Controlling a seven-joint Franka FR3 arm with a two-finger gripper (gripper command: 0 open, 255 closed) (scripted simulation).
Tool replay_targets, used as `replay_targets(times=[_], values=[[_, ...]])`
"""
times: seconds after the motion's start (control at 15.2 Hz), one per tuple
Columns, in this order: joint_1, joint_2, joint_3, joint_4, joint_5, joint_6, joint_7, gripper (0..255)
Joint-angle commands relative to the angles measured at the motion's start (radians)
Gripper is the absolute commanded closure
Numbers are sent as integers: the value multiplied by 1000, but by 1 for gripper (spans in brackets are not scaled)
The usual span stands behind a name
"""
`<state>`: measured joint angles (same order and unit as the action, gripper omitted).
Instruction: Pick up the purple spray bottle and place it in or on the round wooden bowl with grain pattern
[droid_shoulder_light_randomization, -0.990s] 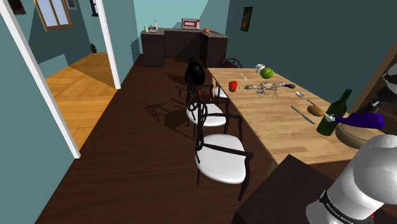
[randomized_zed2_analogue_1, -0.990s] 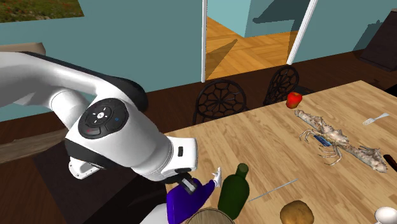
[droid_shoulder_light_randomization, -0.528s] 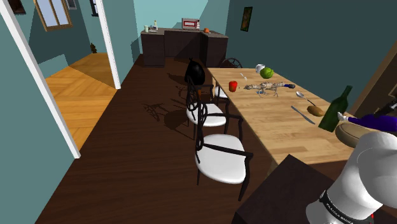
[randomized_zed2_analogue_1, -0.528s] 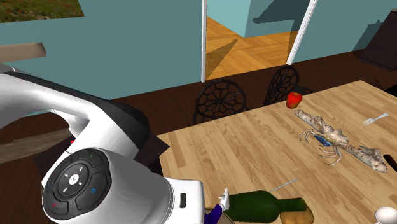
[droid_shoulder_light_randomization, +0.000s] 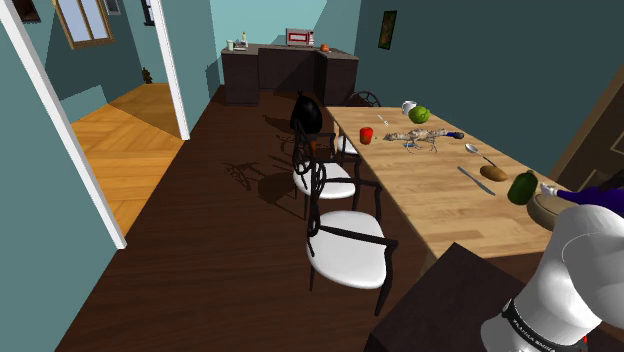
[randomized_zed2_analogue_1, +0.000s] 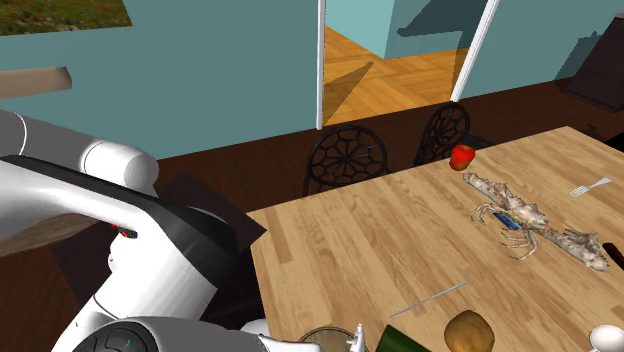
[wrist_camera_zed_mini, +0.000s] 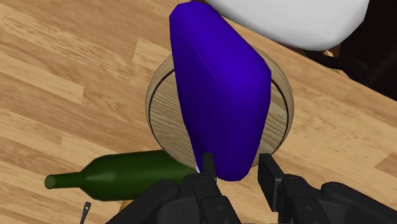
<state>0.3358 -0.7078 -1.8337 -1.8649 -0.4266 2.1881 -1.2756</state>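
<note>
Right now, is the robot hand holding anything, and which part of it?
Yes, the gripper clasps the purple spray bottle by the end of its flat body, above the bowl.

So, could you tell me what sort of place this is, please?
Most likely a dining room in a house: a long wooden table, dark chairs with white seats alongside it, and a dark sideboard at the far wall.
</note>
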Motion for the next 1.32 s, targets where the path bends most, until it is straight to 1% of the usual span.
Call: replay_targets(times=[0.0,0.2,0.73,0.79,1.12,1.25], values=[[10,-10,-17,-10,-11,20,2,255],[28,-28,-49,-27,-32,56,5,255],[27,-28,-49,-27,-32,56,5,255],[28,-28,-49,-27,-32,56,5,0],[27,-28,-49,-27,-32,56,5,0],[-19,-3,-1,-14,-3,8,-13,0]])
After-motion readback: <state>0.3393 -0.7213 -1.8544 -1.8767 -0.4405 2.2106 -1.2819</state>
